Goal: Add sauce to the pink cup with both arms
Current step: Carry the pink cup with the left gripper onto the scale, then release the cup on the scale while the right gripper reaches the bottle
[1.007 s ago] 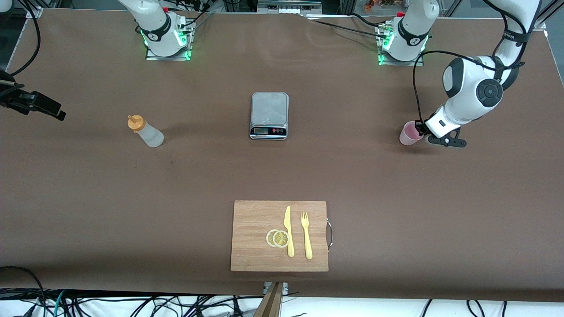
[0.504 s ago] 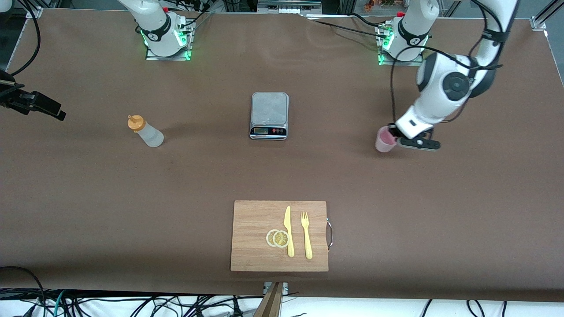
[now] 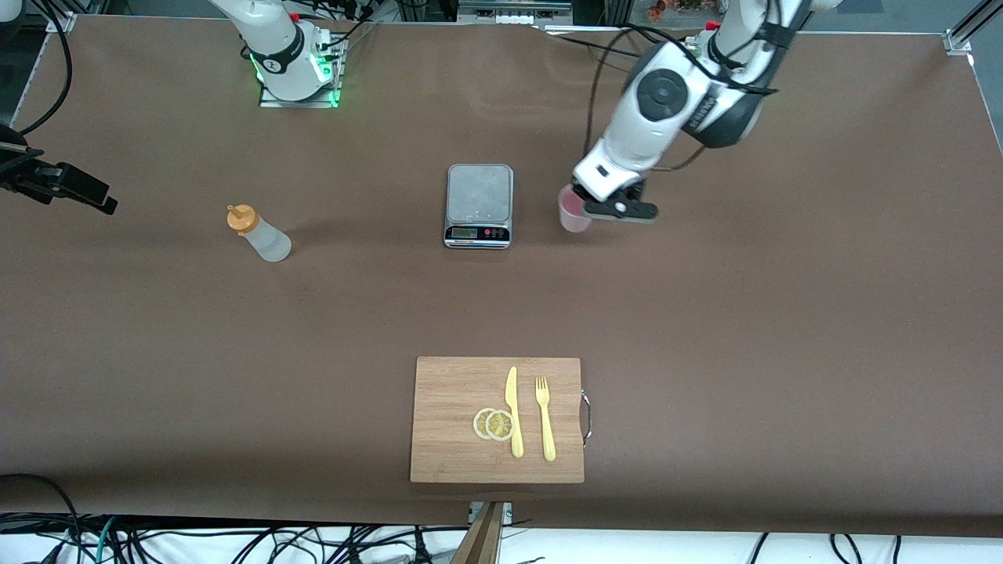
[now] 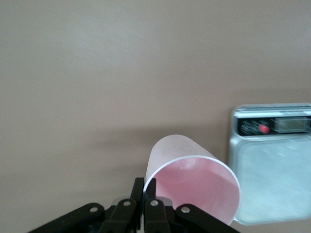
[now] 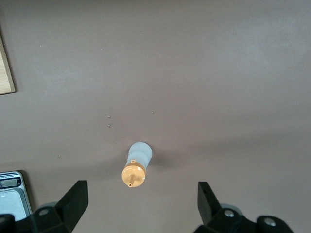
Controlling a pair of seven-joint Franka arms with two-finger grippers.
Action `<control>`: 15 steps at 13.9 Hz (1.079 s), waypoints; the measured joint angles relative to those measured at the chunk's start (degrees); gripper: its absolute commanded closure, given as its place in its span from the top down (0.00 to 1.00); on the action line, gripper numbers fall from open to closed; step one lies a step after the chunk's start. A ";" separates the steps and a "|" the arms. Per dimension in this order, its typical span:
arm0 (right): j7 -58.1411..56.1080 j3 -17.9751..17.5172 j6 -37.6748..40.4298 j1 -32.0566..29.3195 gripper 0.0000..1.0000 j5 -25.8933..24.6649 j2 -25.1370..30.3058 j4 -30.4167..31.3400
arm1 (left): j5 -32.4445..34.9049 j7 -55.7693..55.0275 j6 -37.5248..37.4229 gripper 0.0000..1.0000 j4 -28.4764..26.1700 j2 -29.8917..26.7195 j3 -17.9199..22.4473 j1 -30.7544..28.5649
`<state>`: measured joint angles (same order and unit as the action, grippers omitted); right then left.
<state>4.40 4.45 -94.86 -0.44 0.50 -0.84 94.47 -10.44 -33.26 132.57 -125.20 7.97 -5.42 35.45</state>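
The pink cup [image 3: 573, 211] hangs in my left gripper [image 3: 584, 205], just above the table beside the grey scale [image 3: 479, 204], toward the left arm's end. In the left wrist view the fingers pinch the rim of the cup [image 4: 194, 179], one inside and one outside, at my left gripper [image 4: 144, 187]. The sauce bottle [image 3: 258, 233] with its orange cap stands on the table toward the right arm's end. My right gripper [image 3: 63, 186] waits open and empty at that end. In the right wrist view the bottle [image 5: 137, 165] shows far below my right gripper [image 5: 141, 191].
The scale also shows in the left wrist view [image 4: 272, 165], close beside the cup. A wooden cutting board [image 3: 439, 392] with a yellow knife, a fork and lemon slices lies near the front edge. Cables hang at the table's edges.
My left arm has carried the pink cup from the left arm's end of the table toward the middle, up to the scale. The right arm and the bottle have not moved.
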 measured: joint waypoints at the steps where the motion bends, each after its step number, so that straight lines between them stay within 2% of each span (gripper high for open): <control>1: 0.00 0.00 0.00 0.00 1.00 0.00 0.00 0.00 | -0.72 -2.59 0.00 0.00 1.39 1.43 0.00 2.36; 5: 0.00 0.00 0.01 0.00 1.00 0.00 0.00 0.00 | -1.18 -11.24 0.05 0.00 8.93 8.79 0.03 8.98; 8: 0.00 0.00 0.02 0.00 1.00 0.00 0.00 0.00 | -2.65 -12.93 0.10 0.00 13.56 13.33 0.06 11.25; 13: 0.00 0.00 0.02 0.00 1.00 0.00 -0.02 0.01 | -2.88 -14.13 0.68 0.00 16.60 16.98 0.11 12.74; 14: 0.00 0.00 0.02 0.00 1.00 0.00 -0.09 0.02 | -2.88 -14.16 0.79 0.06 16.73 17.38 0.11 12.90; 15: 0.00 0.00 0.02 0.00 1.00 0.00 -0.21 0.04 | -2.88 -14.21 0.91 0.44 16.91 17.47 0.12 13.07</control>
<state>4.40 4.45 -94.84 -0.44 0.50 -1.04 94.52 -13.32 -47.47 133.49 -108.29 25.44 -5.30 48.52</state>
